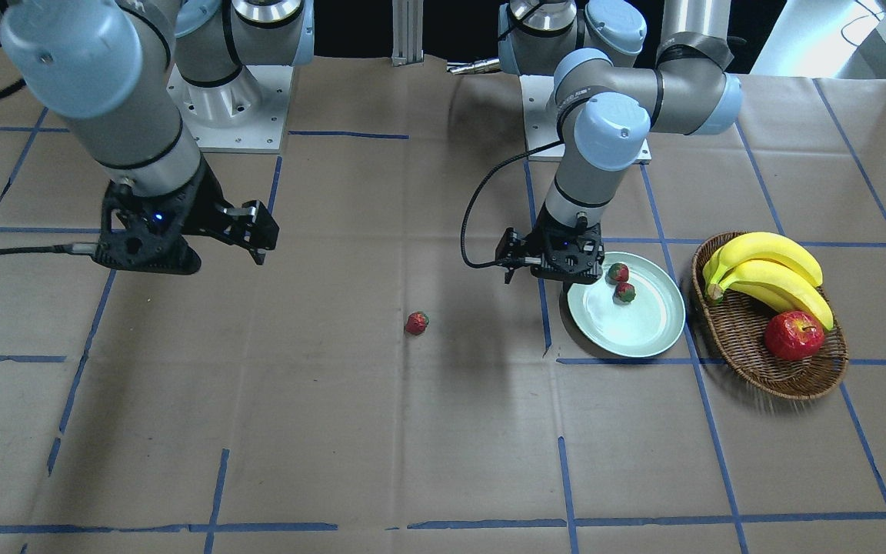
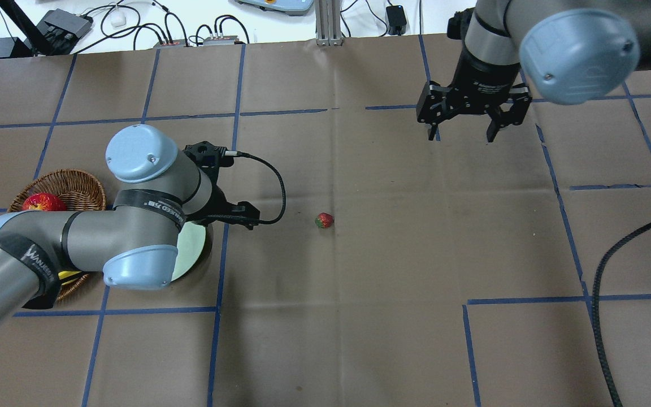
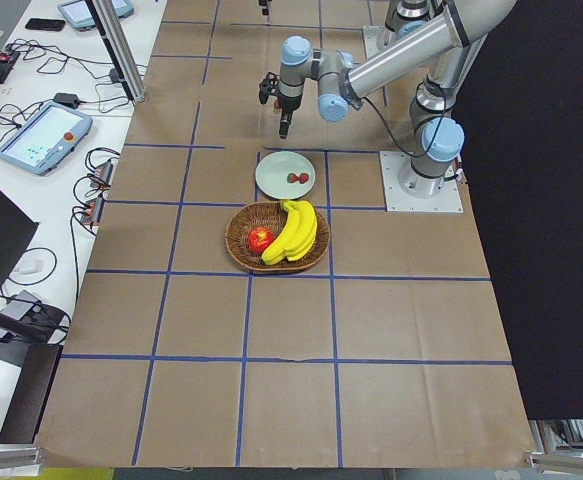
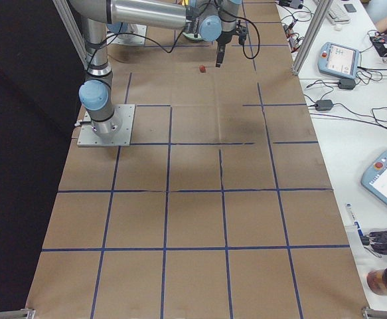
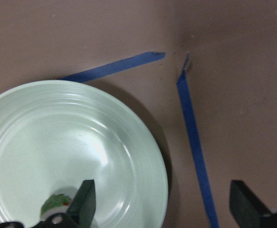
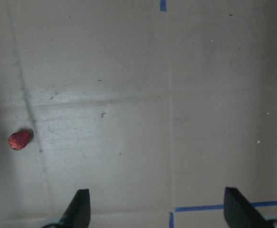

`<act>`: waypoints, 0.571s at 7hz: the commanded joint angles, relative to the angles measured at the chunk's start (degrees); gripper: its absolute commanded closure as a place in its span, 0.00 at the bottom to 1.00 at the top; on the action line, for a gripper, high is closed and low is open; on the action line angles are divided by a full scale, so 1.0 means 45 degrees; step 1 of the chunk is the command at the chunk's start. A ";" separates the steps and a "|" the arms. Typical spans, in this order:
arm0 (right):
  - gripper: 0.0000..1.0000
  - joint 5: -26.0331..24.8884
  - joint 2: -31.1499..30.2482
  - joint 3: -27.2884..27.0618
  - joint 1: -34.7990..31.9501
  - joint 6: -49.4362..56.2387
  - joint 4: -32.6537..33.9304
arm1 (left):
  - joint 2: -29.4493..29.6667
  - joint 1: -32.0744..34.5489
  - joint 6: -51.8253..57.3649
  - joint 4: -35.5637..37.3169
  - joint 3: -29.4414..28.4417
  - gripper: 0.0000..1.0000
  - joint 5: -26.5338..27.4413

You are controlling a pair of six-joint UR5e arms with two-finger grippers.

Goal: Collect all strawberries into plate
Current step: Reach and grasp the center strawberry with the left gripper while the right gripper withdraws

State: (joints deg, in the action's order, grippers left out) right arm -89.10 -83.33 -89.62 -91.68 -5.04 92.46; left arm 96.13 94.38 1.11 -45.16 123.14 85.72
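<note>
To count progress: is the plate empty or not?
Not empty: a strawberry and a second strawberry lie inside the plate; a third strawberry is outside.

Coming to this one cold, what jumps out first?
A lone strawberry sits on bare paper mid-table, between the arms. Two more strawberries lie near the rim of the mint plate, beside a wicker basket holding bananas and a red apple. The left gripper hangs at the plate's edge, jaws open.

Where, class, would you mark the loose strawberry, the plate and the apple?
loose strawberry (image 1: pixel 416 323): exterior front-facing view, on its red body.
plate (image 1: pixel 631 331): exterior front-facing view, on the bare inner surface.
apple (image 1: pixel 794 336): exterior front-facing view, on the middle of its red skin.
</note>
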 commanded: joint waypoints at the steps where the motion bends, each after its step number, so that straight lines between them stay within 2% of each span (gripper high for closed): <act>1: 0.00 -0.0142 -0.1418 -0.0433 0.0821 0.1374 -0.0973 | 0.1131 0.2239 -0.3223 -0.0100 -0.1457 0.01 -0.0065; 2: 0.00 -0.0063 -0.1926 -0.1035 0.0803 0.1297 -0.0803 | 0.2028 0.3004 -0.4298 -0.0081 -0.2162 0.01 -0.0123; 3: 0.00 -0.0101 -0.2240 -0.1486 0.0803 0.1277 -0.0530 | 0.2869 0.3572 -0.4386 -0.0042 -0.2749 0.01 -0.0085; 4: 0.00 -0.0102 -0.2166 -0.1220 0.0822 0.1258 -0.0412 | 0.3631 0.3655 -0.4251 0.0229 -0.3007 0.01 0.0012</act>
State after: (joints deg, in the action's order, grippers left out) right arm -89.56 -92.52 -95.06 -88.09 0.66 89.81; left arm 108.03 109.16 -17.56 -45.14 111.84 85.40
